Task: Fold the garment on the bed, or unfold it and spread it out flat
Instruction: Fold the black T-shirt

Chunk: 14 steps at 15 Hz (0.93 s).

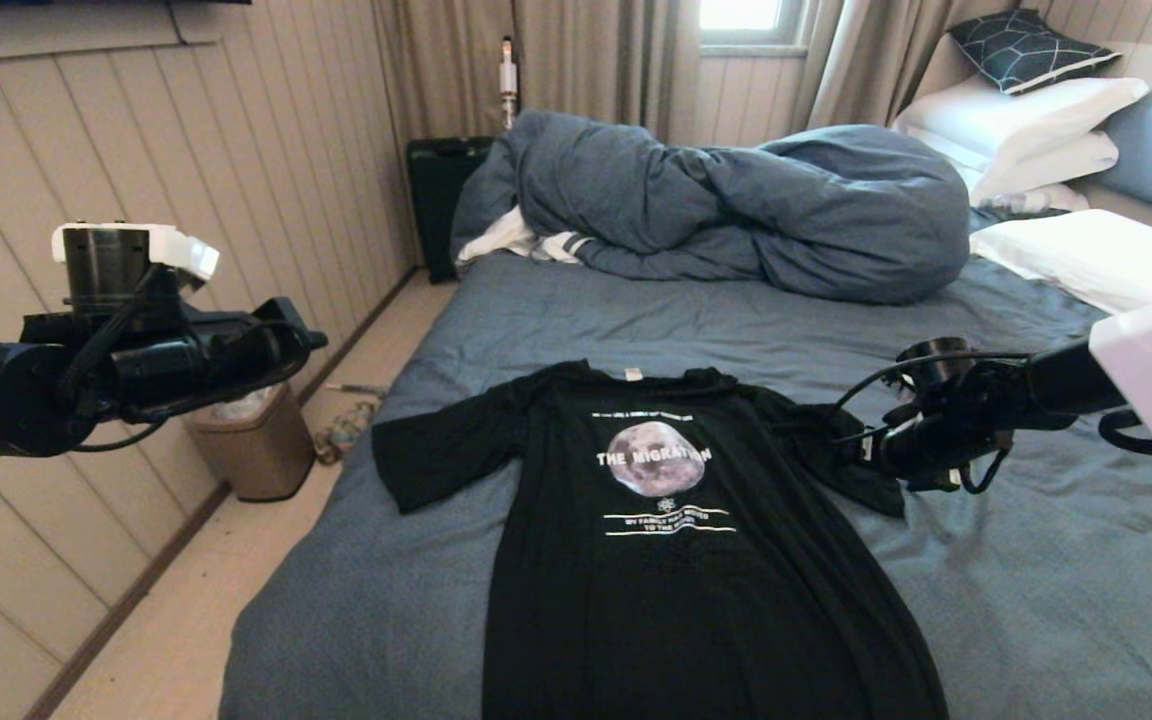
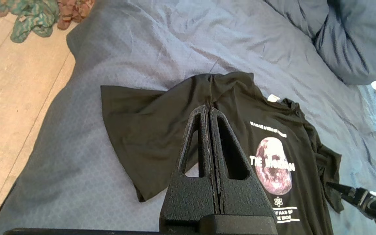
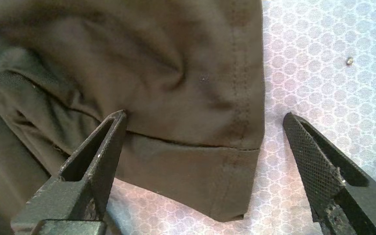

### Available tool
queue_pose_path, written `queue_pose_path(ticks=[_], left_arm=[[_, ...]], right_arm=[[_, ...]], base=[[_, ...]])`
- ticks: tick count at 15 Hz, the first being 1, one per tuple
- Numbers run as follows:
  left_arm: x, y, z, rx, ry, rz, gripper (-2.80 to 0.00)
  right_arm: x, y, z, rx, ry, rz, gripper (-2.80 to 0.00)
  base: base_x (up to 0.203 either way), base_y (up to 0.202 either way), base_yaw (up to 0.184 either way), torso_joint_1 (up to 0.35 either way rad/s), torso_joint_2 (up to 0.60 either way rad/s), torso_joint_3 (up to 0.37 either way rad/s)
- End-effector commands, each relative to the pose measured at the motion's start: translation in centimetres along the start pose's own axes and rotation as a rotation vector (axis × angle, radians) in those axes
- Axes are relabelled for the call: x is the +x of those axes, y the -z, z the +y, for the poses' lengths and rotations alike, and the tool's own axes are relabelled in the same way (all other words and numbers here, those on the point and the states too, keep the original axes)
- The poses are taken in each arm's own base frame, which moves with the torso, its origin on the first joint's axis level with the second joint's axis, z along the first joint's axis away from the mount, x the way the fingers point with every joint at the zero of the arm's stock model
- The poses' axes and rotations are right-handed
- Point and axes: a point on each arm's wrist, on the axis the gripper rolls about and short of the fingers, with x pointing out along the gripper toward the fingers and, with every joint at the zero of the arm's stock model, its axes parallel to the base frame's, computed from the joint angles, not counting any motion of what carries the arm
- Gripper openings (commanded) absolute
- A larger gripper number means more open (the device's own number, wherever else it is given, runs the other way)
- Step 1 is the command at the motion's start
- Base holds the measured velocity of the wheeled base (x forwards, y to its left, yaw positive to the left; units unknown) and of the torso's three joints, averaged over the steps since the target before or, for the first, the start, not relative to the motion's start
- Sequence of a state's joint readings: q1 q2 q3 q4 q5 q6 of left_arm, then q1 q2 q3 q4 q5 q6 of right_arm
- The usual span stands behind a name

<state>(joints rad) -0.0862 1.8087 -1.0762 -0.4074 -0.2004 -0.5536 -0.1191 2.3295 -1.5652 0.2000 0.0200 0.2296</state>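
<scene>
Over by the wall, the left gripper (image 1: 311,340) hangs in the air beside the bed (image 1: 496,310), its two fingers pressed together on nothing. The black T-shirt (image 1: 676,560) lies flat in the middle of the blue sheet (moon picture facing up). The right gripper (image 3: 204,137) sits low at the shirt's crumpled sleeve (image 1: 826,440), fingers wide apart.

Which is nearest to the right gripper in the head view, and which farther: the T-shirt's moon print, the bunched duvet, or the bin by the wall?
From the right gripper, at the shirt's sleeve:
1. Moon print, mid-chest.
2. Bunched duvet, farther up the bed.
3. Bin, on the floor by the wall.
</scene>
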Motion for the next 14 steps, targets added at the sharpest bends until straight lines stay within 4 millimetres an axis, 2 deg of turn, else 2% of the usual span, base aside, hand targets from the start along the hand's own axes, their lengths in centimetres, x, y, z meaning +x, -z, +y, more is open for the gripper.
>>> queue_pose_path(ticks=[1, 5, 8, 12, 14], left_arm=[[0.0, -0.1, 0.0, -0.003, 0.004, -0.003, -2.80], [-0.4, -0.3, -0.1, -0.025, 0.091, -0.037, -2.80], [-0.2, -0.1, 0.0, -0.028, 0.085, -0.032, -2.80], [-0.2, -0.1, 0.0, -0.027, 0.088, -0.034, -2.80], [-0.1, -0.1, 0.0, -0.028, 0.088, -0.034, -2.80]], right_arm=[[0.2, 0.1, 0.0, -0.002, 0.002, 0.005, -2.80], [0.2, 0.0, -0.1, 0.002, 0.008, -0.001, -2.80], [-0.2, -0.6, -0.1, 0.004, 0.005, -0.029, -2.80], [-3.6, -3.5, 0.4, 0.010, -0.038, -0.199, -2.80], [-4.9, -4.0, 0.7, 0.007, -0.048, -0.242, -2.80]], base=[[0.000, 0.000, 0.000, 0.000, 0.00, 0.000], [0.000, 0.000, 0.000, 0.000, 0.00, 0.000], [0.000, 0.000, 0.000, 0.000, 0.00, 0.000], [0.000, 0.000, 0.000, 0.000, 0.00, 0.000], [0.000, 0.000, 0.000, 0.000, 0.00, 0.000]])
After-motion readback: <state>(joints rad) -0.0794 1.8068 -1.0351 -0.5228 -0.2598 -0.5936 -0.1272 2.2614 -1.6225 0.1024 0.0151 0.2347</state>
